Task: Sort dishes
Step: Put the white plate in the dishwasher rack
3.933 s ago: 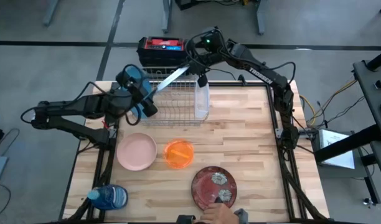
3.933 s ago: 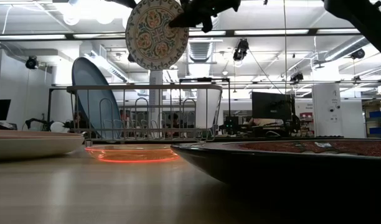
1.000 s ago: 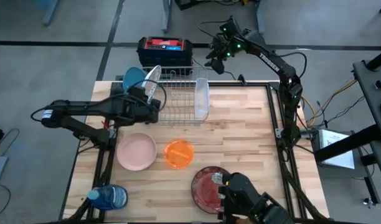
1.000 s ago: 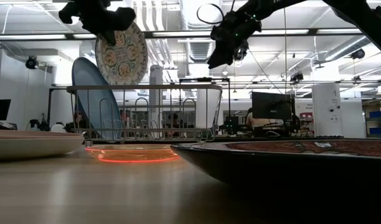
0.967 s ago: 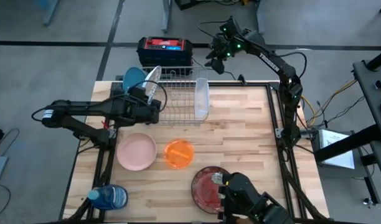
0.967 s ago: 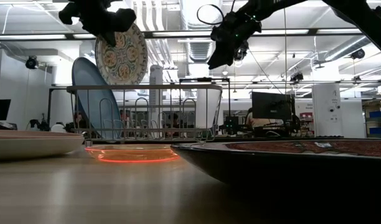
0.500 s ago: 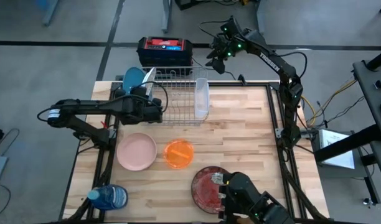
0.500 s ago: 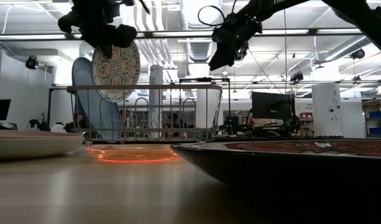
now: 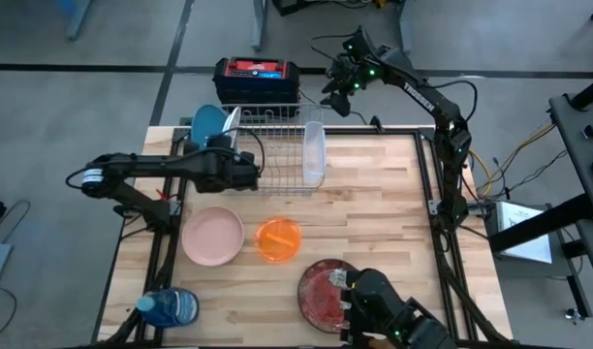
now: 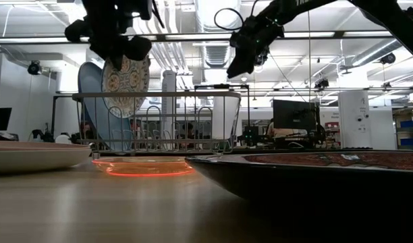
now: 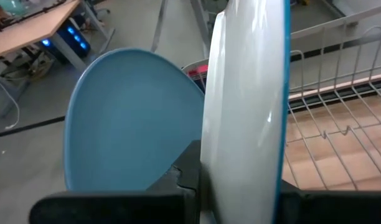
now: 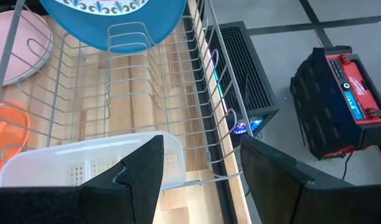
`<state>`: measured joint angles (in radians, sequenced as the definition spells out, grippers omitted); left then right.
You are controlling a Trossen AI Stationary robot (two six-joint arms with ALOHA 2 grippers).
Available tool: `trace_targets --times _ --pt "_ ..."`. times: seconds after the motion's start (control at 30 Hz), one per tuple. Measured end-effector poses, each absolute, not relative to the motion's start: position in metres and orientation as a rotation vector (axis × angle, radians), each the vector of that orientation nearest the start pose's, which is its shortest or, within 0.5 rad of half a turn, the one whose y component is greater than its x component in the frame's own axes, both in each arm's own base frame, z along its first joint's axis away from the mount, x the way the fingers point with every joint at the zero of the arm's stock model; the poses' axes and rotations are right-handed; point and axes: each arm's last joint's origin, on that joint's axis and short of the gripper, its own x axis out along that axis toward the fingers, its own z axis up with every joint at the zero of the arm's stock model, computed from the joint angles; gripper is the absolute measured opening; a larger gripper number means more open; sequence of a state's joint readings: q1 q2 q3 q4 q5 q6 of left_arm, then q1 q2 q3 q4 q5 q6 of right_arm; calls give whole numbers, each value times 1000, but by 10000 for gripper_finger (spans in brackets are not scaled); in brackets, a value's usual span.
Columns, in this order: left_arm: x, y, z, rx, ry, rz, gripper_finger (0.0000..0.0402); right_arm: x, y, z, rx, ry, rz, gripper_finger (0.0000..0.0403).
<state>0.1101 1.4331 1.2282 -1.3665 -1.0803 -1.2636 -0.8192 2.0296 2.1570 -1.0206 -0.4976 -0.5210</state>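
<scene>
My left gripper (image 9: 234,163) is shut on the ornate teal-white patterned plate (image 10: 125,84). It holds the plate on edge at the left end of the wire dish rack (image 9: 277,145). Close beside it, the plain blue plate (image 11: 134,118) stands in the rack. The patterned plate's lower rim is below the rack's top rail. My right gripper (image 9: 340,92) hangs open and holds nothing, high over the rack's far right corner. The pink dish (image 9: 212,236), the orange bowl (image 9: 278,239) and a dark red plate (image 9: 330,291) lie flat on the table. My left gripper pinches the patterned plate's upper rim (image 11: 240,186) between its two fingers (image 11: 184,177), one on each face. In the low view the gripper is above the plate, which hangs upright below it. I cannot tell whether the lower rim touches the rack.
A white utensil holder (image 9: 314,153) stands at the rack's right end. A blue bottle (image 9: 171,307) lies at the near left corner. A dark bulky shape (image 9: 389,315) sits at the near edge beside the red plate. A red-and-black box (image 9: 256,76) stands beyond the far edge.
My left gripper has moved down and a little toward the table's left with the patterned plate. The plate has sunk from above the rack's top rail to partly below it, next to the blue plate, and now stands more edge-on.
</scene>
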Motion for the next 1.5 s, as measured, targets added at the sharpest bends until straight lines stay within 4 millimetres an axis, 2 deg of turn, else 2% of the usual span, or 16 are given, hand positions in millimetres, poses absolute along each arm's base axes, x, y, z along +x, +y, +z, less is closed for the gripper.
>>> trace_targets --times 0.83,0.97,1.5 --pt "247 61 268 -308 668 1616 25 302 -308 350 53 772 -99 199" --pt "251 63 262 -328 699 1623 38 302 -308 350 52 771 -99 199" --pt "264 67 242 -315 748 1647 47 302 -308 349 51 777 -95 199"
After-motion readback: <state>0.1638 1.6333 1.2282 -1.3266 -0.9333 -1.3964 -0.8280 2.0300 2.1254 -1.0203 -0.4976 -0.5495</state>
